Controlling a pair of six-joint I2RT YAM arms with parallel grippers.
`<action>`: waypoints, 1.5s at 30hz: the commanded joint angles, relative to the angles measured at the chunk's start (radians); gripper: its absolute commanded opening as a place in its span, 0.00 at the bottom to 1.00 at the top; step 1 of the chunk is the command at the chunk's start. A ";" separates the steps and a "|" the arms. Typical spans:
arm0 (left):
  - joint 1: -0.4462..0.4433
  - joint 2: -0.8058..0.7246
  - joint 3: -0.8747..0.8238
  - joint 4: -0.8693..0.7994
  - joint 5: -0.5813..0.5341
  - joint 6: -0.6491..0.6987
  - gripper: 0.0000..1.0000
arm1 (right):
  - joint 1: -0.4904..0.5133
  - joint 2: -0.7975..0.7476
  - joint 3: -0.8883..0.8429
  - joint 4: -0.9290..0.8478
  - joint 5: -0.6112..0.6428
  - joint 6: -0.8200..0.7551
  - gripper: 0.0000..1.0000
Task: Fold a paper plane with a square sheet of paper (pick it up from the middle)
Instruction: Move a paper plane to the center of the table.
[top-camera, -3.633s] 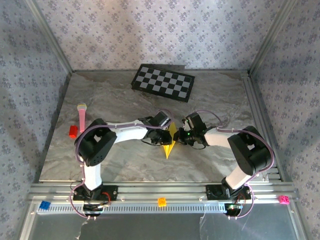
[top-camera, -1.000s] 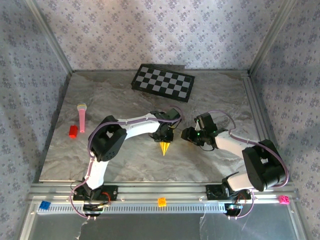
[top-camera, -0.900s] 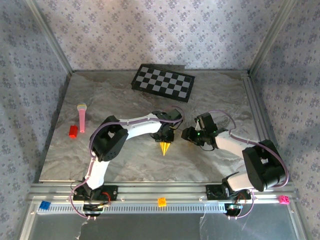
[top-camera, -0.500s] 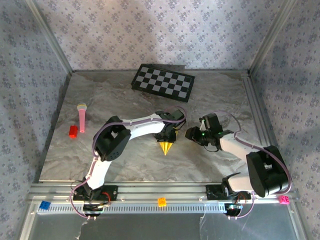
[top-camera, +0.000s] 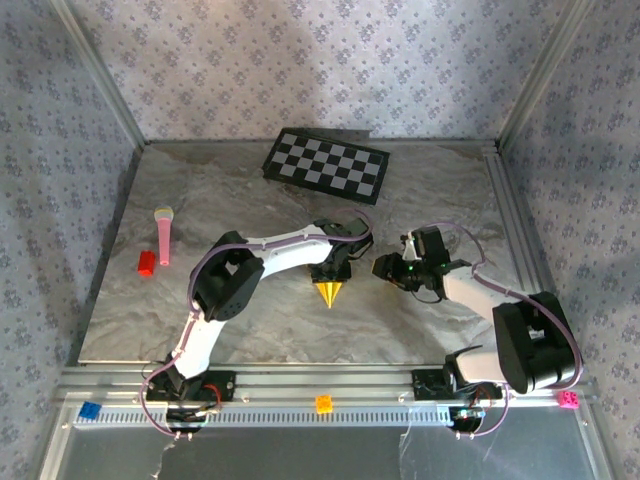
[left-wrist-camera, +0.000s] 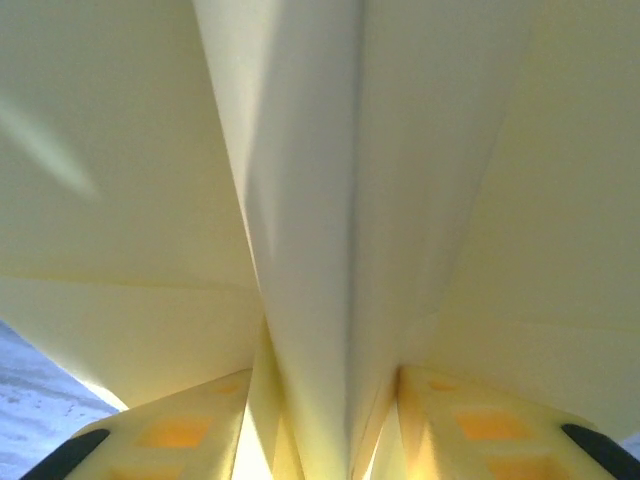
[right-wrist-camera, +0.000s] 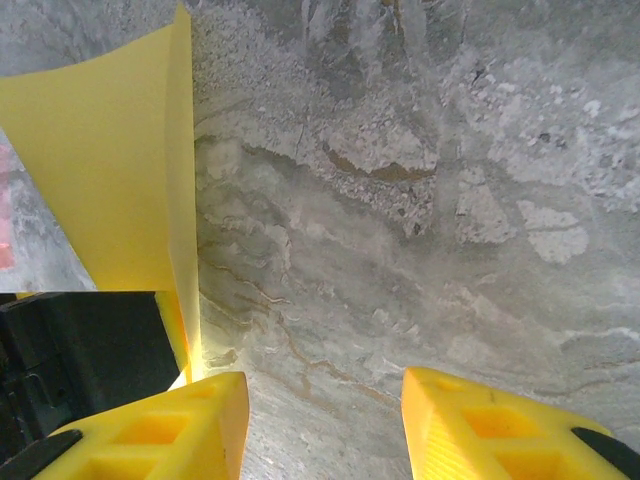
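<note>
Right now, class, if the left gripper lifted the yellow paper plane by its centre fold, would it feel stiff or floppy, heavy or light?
Probably very light: the paper plane is thin sheet. The layered centre fold between the fingers of the left gripper should be fairly stiff, while the broad wings may flop and crease easily.

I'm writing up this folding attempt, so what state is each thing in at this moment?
paper plane: folded to a narrow dart, point toward the arm bases
left gripper: fingers flank the plane's centre fold; grip unclear
right gripper: open, empty, above bare table
checkerboard: lying flat, far side of table
</note>
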 joint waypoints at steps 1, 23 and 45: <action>-0.006 -0.005 0.036 -0.045 -0.032 -0.030 0.40 | -0.008 -0.013 -0.004 -0.014 -0.029 -0.022 0.46; -0.003 -0.107 0.015 -0.045 -0.089 -0.002 0.43 | -0.009 -0.022 0.007 -0.020 -0.030 -0.016 0.47; 0.339 -0.820 -0.632 0.418 -0.300 0.398 0.76 | -0.042 -0.255 0.170 -0.118 0.866 -0.559 0.77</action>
